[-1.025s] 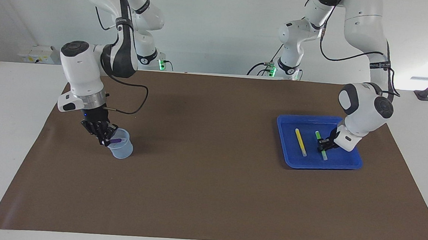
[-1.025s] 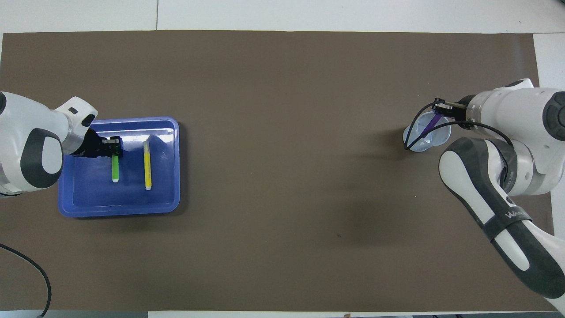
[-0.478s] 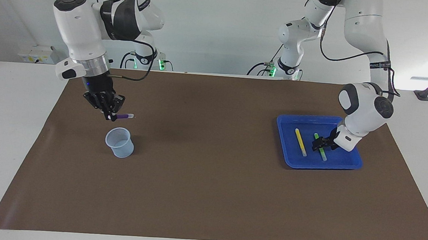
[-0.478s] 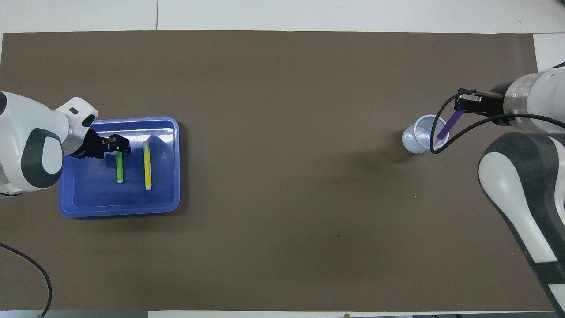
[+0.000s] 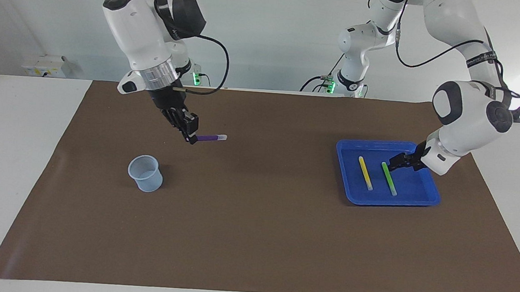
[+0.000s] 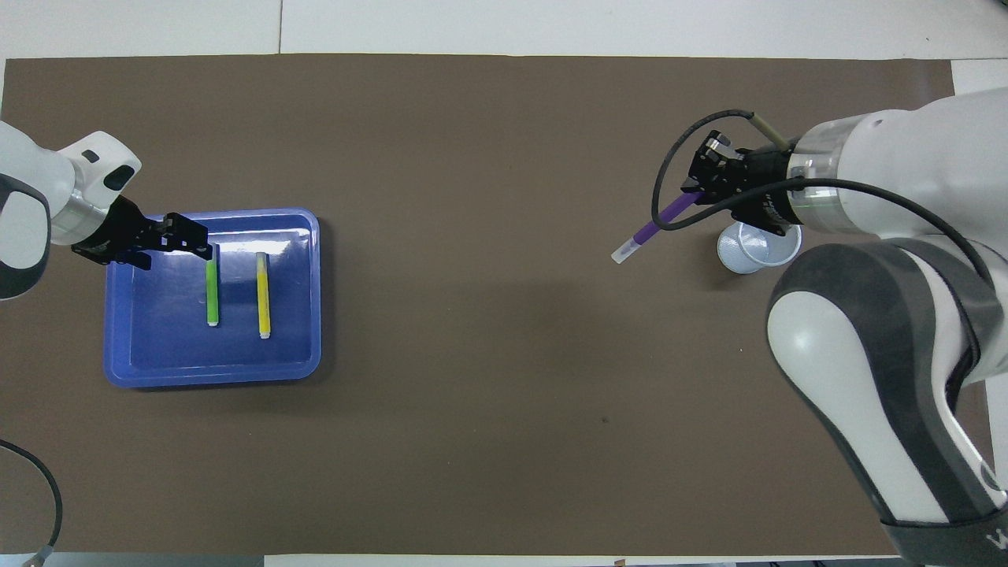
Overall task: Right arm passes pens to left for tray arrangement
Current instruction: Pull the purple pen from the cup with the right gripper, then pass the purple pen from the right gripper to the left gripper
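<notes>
Right gripper (image 5: 190, 136) pinches purple pen (image 5: 210, 138) by one end, over the mat. Left gripper (image 5: 398, 163), spread, over tray (image 5: 430, 194). Hold the pen level; the left should grasp its free end.

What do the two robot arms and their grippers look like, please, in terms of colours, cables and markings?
Both arms are glossy white with dark grey joint caps. The right arm has a silver wrist ring, a looping black cable plugged in at the wrist and a black two-finger right gripper. The left arm has black cables strapped along it by a lettered band and a black left gripper.
</notes>
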Tool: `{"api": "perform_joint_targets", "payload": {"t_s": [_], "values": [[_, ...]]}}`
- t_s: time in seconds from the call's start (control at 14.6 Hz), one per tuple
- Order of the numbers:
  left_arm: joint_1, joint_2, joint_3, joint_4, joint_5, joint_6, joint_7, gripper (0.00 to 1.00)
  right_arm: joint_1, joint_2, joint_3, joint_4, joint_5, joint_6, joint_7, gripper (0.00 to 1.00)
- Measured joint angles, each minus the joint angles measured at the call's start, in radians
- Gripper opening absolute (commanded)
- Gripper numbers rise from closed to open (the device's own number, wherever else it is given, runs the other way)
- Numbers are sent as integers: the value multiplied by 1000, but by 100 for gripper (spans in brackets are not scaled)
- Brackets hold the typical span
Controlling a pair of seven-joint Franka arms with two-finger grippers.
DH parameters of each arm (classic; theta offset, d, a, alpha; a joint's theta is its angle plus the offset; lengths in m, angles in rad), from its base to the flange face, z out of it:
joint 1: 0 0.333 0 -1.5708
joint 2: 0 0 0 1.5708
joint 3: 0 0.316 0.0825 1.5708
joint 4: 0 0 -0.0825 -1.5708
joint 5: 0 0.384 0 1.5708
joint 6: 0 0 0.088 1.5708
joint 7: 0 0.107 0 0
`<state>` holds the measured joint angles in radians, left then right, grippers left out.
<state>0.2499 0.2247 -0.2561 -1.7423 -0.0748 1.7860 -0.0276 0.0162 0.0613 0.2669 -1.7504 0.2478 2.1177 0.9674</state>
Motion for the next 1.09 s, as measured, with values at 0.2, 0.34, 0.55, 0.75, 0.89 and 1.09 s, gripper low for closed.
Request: {"api": "perform_joint_targets", "payload": {"t_s": [0.2,0.34,0.55,0.75,0.89,1.09], "values": [[-14,-31,-8,72,-15,-113,-97,100,4,44,82,78,7,1,244,0],[-23,-67,-21,86,-67,-149,-190,100,5,73,134,126,7,1,356,0],[-39,-134,-29,87,-167,-171,-422,100,5,104,173,170,7,1,462,0],[-72,-197,-31,89,-251,-171,-784,100,8,124,217,192,7,1,524,0],[-117,-237,-31,90,-269,-162,-1037,100,12,126,235,194,7,1,540,0],[-218,-276,-33,90,-270,-79,-1448,100,17,134,265,195,7,1,563,0]]}}
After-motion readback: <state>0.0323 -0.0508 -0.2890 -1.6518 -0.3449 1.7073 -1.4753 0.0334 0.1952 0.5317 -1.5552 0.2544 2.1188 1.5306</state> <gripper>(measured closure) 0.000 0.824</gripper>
